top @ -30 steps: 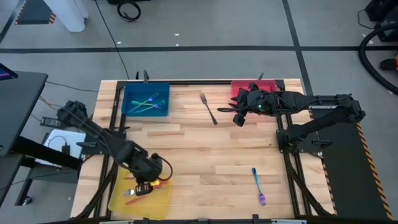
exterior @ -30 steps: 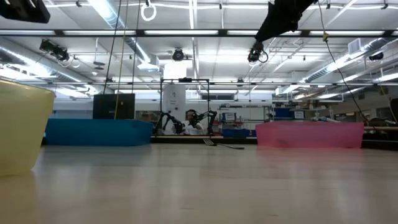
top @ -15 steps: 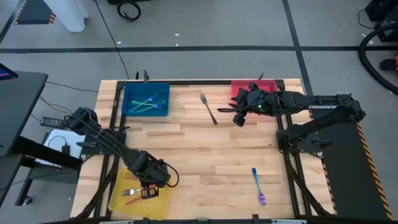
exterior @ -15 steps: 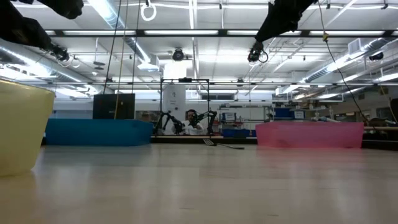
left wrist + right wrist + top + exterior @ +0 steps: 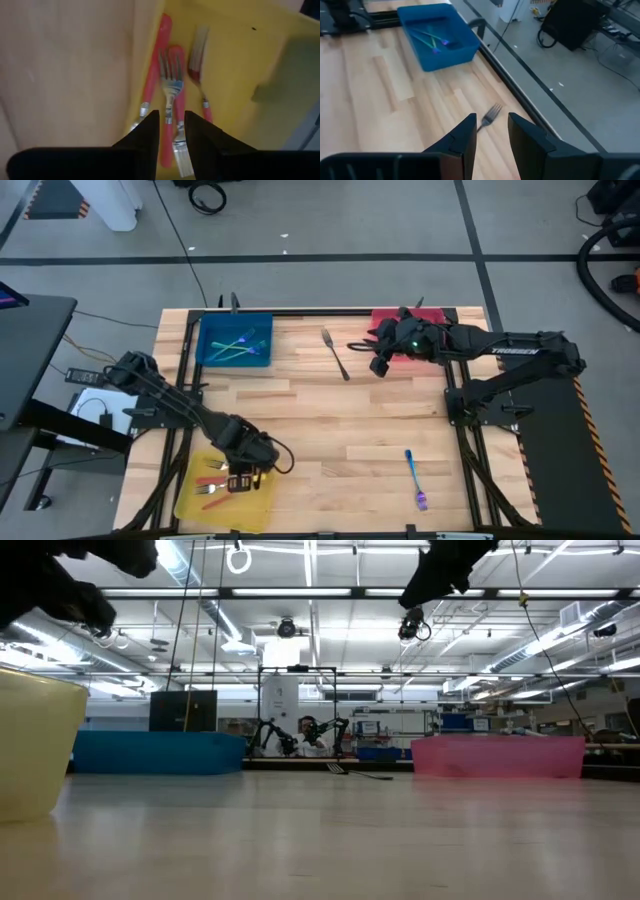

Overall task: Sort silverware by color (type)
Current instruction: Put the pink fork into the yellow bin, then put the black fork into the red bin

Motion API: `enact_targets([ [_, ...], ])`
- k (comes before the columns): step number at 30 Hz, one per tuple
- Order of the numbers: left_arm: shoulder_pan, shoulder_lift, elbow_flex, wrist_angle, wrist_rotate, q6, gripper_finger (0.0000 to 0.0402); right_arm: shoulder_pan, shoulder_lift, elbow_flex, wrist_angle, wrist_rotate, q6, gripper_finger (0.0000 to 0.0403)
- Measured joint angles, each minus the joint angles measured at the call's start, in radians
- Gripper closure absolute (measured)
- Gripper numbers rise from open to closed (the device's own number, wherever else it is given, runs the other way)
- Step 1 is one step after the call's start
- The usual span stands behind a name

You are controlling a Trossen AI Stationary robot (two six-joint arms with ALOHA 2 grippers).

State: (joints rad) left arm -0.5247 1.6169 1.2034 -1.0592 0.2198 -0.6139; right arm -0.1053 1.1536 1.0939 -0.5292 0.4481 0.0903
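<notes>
Left gripper (image 5: 240,480) hangs over the yellow tray (image 5: 190,502) at the near-left corner of the table (image 5: 320,420), fingers (image 5: 145,135) slightly apart, nothing clamped. Left wrist view: red-handled forks (image 5: 170,95) lie in that tray right under the fingertips, 1 fork head showing in the gap between them.

Right gripper (image 5: 380,365) hovers by the red tray (image 5: 432,318), fingers (image 5: 465,135) apart, empty; a dark fork (image 5: 335,353) lies on bare wood just beside it.

Blue tray (image 5: 236,340) holds iridescent utensils (image 5: 240,343). 1 blue-purple utensil (image 5: 415,478) lies alone, near-right on the wood.
</notes>
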Motion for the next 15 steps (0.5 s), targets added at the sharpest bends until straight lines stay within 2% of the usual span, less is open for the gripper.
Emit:
enact_targets([
  [4,0.069,0.0,0.0,-0.028,-0.03,0.142,0.031,-0.05,0.043,0.0,0.028,-0.032,-0.063,0.0284],
  [9,0.192,0.0,0.0,-0.041,-0.055,0.306,0.031,-0.115,0.102,0.0,0.024,-0.098,-0.065,0.0284],
  [12,0.263,0.0,0.0,-0.04,-0.062,0.404,0.031,-0.139,0.134,0.0,0.01,-0.185,-0.06,0.0284],
  [15,0.325,0.0,0.0,-0.022,-0.133,0.473,0.031,-0.149,0.178,0.0,0.0,-0.301,-0.06,0.0284],
])
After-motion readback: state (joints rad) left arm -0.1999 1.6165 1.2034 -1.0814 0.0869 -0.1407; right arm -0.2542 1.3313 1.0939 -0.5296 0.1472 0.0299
